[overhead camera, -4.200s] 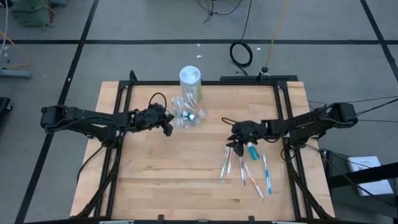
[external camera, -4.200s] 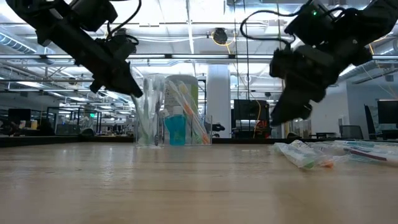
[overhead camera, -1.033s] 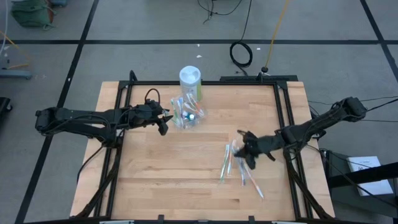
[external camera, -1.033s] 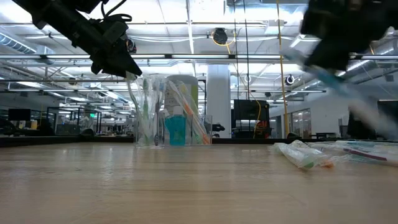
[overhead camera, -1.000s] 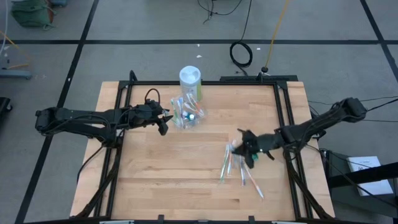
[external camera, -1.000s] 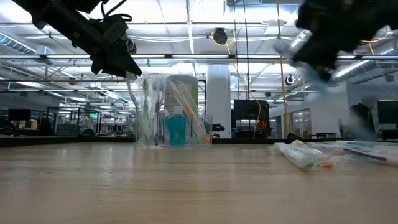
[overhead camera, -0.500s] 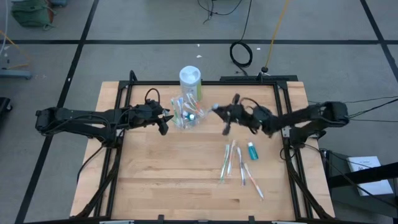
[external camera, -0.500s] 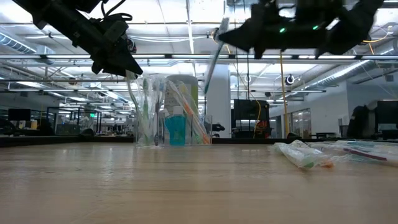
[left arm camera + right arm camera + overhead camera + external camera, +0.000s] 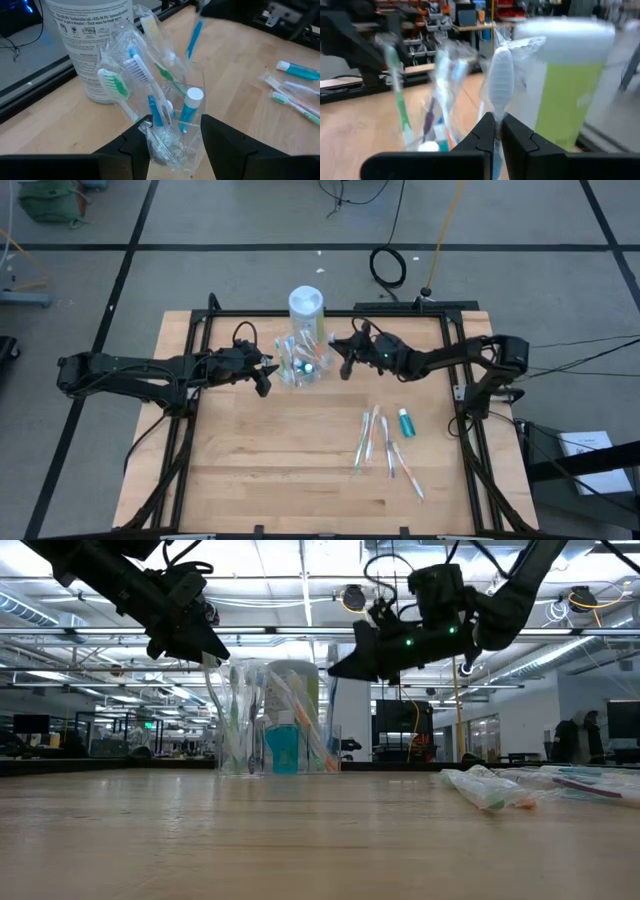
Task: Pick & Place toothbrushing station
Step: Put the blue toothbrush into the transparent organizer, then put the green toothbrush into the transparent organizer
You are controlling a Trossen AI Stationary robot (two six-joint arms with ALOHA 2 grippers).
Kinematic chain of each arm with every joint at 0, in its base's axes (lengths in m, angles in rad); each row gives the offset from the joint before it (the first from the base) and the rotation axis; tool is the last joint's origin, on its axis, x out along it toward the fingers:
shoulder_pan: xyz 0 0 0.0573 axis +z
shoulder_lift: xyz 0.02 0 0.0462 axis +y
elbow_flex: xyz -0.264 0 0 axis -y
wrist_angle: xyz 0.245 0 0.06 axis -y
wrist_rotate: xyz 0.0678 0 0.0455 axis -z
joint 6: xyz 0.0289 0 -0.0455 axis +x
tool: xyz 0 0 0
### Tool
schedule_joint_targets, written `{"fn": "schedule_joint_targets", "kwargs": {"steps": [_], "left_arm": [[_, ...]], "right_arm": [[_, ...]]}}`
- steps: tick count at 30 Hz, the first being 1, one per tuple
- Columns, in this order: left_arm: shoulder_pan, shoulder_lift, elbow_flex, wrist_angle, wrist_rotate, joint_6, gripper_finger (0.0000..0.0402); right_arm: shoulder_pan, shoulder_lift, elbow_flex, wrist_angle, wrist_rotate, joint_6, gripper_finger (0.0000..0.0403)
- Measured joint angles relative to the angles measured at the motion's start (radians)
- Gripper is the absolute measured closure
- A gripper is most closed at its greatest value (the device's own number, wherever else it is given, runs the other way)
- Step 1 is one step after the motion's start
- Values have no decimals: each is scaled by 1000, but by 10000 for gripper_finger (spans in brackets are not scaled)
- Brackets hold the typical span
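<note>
The toothbrushing station, a clear holder (image 9: 300, 366) (image 9: 275, 720), stands on the wooden table. It holds several wrapped toothbrushes and a small blue tube. My left gripper (image 9: 267, 377) (image 9: 210, 652) is at the holder's left end, part open. Just right of the holder, my right gripper (image 9: 344, 364) (image 9: 336, 668) hangs above the table. It is shut on a wrapped toothbrush (image 9: 500, 75) with a blue handle (image 9: 194, 37). My left gripper hangs by the holder's left end near the rim (image 9: 172, 142), slanting down from the table's left. The holder stands upright on the table. My right gripper pinches the toothbrush's handle (image 9: 494, 142) between its shut fingers. It comes from the table's right. The white head (image 9: 500, 70) sticks out beyond the fingertips, and the brush is lifted clear, beside the holder's top.
A white-topped canister with a green label (image 9: 306, 310) stands just behind the holder. Several wrapped toothbrushes (image 9: 385, 445) and a small blue tube (image 9: 405, 422) lie on the right half of the table. The near left of the table is bare wood.
My right gripper has lifted a toothbrush from the pile on the right. It has carried it up and toward the far left, and is now beside the holder. Over the last half second it has also tipped down.
</note>
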Motion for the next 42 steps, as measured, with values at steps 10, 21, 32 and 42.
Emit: {"fn": "schedule_joint_targets", "kwargs": {"steps": [10, 21, 32, 42], "left_arm": [[0, 0, 0, 0, 0, 0, 229], [0, 0, 0, 1, 3, -10, 229], [-28, 36, 0, 151, 211, 25, 229], [-103, 127, 0, 266, 189, 71, 229]], "right_arm": [[-5, 57, 0, 4, -1, 12, 386], [-4, 41, 0, -25, -23, 7, 302], [14, -174, -1, -533, -20, 64, 214], [123, -291, -2, -865, -20, 152, 215]]}}
